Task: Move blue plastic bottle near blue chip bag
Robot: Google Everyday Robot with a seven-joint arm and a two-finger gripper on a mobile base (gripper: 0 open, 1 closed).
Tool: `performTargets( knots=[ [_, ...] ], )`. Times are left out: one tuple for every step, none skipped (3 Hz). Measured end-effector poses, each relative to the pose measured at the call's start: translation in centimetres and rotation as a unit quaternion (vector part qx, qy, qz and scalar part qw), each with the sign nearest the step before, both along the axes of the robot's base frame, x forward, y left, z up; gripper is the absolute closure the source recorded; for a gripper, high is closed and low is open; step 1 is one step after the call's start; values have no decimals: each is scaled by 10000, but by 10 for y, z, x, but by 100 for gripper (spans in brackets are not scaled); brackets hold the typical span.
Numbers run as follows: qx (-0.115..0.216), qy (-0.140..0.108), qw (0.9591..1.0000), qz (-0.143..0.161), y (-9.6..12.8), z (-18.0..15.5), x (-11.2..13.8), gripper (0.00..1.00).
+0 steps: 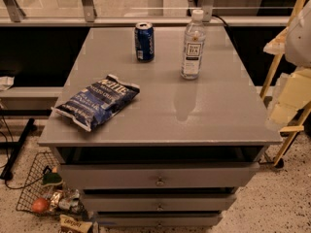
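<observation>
The blue plastic bottle (193, 45) stands upright at the back right of the grey cabinet top (209, 115); it is clear, with a white cap and a white label. The blue chip bag (97, 102) lies flat at the front left, well apart from the bottle. My gripper (287, 111) shows as pale, yellowish parts at the right edge of the view, off the cabinet's right side, lower than and right of the bottle. It holds nothing that I can see.
A blue soda can (144, 41) stands at the back, left of the bottle. The cabinet has drawers (159, 180) in front. A wire basket (41, 191) with snacks sits on the floor at the lower left. A ledge and railing run behind the cabinet.
</observation>
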State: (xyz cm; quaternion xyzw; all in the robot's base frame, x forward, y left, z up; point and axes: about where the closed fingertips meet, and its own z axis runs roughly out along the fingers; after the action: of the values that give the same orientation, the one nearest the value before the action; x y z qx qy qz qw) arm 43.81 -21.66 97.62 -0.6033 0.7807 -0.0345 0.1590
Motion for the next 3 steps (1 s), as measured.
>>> performTargets(
  knots=[
    [1, -1, 10000, 0, 0, 0, 0, 0],
    [624, -273, 9976, -115, -1, -5, 40, 0],
    [1753, -721, 9808, -463, 1, -12, 113, 0]
  ],
)
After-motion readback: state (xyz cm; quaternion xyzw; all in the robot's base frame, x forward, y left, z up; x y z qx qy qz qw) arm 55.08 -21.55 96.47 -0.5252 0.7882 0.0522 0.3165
